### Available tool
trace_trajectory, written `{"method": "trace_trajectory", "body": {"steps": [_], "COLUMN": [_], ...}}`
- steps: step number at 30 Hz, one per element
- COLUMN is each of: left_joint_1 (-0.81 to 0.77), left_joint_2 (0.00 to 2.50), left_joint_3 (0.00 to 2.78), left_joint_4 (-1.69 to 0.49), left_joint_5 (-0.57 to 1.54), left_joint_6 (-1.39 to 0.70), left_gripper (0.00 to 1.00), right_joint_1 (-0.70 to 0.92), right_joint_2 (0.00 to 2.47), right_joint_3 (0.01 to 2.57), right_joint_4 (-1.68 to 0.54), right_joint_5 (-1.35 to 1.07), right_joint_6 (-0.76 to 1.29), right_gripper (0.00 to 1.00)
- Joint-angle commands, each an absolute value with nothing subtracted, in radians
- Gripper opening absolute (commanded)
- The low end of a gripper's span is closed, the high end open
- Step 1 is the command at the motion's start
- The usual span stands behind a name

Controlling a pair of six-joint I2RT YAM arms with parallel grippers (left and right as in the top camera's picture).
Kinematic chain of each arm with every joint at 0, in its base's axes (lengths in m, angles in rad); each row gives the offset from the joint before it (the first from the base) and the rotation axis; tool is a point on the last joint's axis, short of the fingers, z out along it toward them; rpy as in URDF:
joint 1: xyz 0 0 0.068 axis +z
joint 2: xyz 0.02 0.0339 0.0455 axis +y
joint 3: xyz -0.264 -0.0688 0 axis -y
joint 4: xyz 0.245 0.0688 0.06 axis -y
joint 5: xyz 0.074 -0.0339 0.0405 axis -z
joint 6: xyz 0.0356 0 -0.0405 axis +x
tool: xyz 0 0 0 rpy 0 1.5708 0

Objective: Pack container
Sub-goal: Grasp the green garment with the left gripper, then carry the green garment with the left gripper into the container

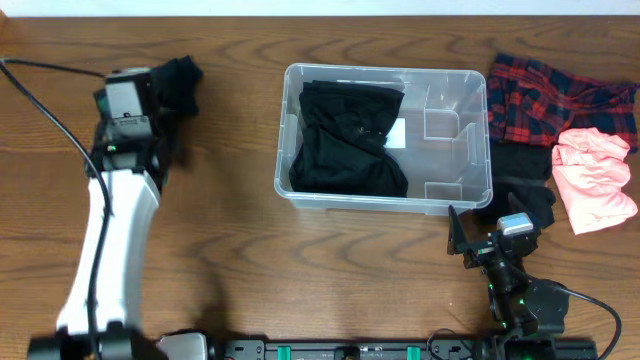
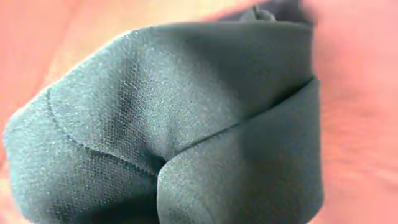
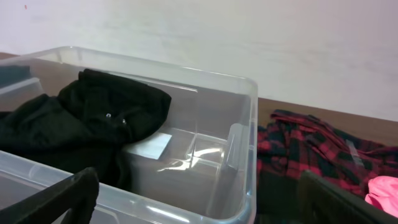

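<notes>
Overhead, we see the left gripper (image 1: 165, 86) clamped on a dark folded garment (image 2: 186, 124) at the desk's (image 1: 230, 250) far left, well apart from the container (image 1: 385, 70) mid-desk. We judge this the lift; next comes a carry rightward over the rim. The right gripper (image 1: 488, 222) gapes wide, empty, just beside the container's near corner.

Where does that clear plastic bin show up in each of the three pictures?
Overhead: the container sits at centre, slightly right.
Left wrist: not in it; dark cloth fills the frame.
Right wrist: the container fills left and centre.
Shared landmark: black garment inside it, overhead and right wrist.
</notes>
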State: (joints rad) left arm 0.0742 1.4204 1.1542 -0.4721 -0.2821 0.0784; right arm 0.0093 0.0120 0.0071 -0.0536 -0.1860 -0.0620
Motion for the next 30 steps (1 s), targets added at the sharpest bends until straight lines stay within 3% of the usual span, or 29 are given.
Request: {"method": "trace_trajectory", "body": {"steps": [1, 11, 16, 21, 30], "left_joint_1": [-0.021, -0.31, -0.423, -0.517, -0.685], "left_joint_2": [1.346, 1.345, 1.377, 1.454, 1.629], "left_joint_3": [1.229, 1.4, 1.402, 1.402, 1.402], "left_joint_4": [-0.468, -0.418, -0.255, -0.123, -0.03], "left_joint_5": [-0.271, -0.265, -0.111, -0.012, 0.045], "left_joint_6": [0.066, -0.088, -0.073, 0.07, 0.521], "left_gripper": [0.06, 0.06, 0.06, 0.06, 0.06], "right_joint_1": [0.001, 0.001, 0.001, 0.001, 0.001], "right_joint_2": [0.006, 0.006, 0.006, 0.006, 0.006], "right_joint_3": [0.006, 0.006, 0.006, 0.006, 0.006], "right_joint_4": [-0.057, -0.057, -0.057, -0.057, -0.057], "right_joint_5": [-0.184, -0.184, -0.184, -0.184, -0.184], "right_joint_6": [-0.068, -0.068, -0.068, -0.068, -0.068], "right_gripper": [0.99, 0.99, 0.99, 0.99, 0.99]}}
